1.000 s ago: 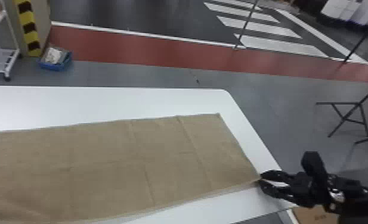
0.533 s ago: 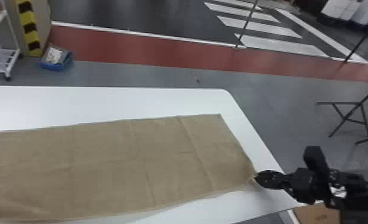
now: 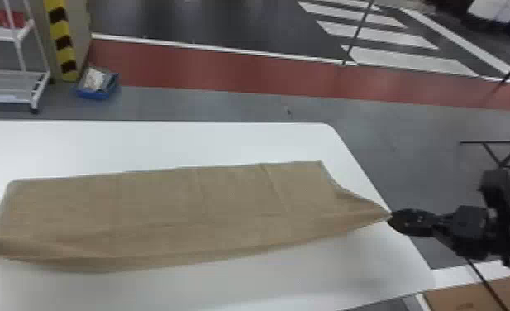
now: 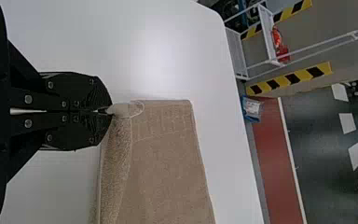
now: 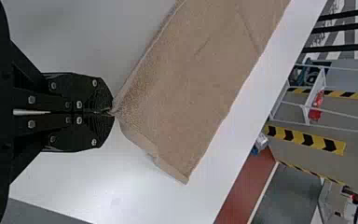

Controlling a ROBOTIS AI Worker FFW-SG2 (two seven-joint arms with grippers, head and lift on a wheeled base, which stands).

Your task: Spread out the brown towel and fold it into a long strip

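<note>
The brown towel (image 3: 163,206) lies spread sideways over the white table, its near edge lifted and curving between its two near corners. At the table's right edge, my right gripper (image 3: 391,218) holds the near right corner just above the surface. In the right wrist view, the right gripper (image 5: 111,112) is shut on that corner, and the towel (image 5: 191,88) slopes away from it. My left gripper (image 4: 108,110), in the left wrist view, is shut on the other near corner, with a strip of the towel (image 4: 163,163) raised beside the flat part.
The white table (image 3: 163,144) has a rounded far right corner. Past it on the floor are a blue bin (image 3: 96,84) and a white rack (image 3: 14,87) at the left. A cardboard box (image 3: 481,295) sits at the lower right, below the table edge.
The right gripper has closed on the near right corner and drawn it up. The towel's near edge has come off the table and moved toward the far side.
</note>
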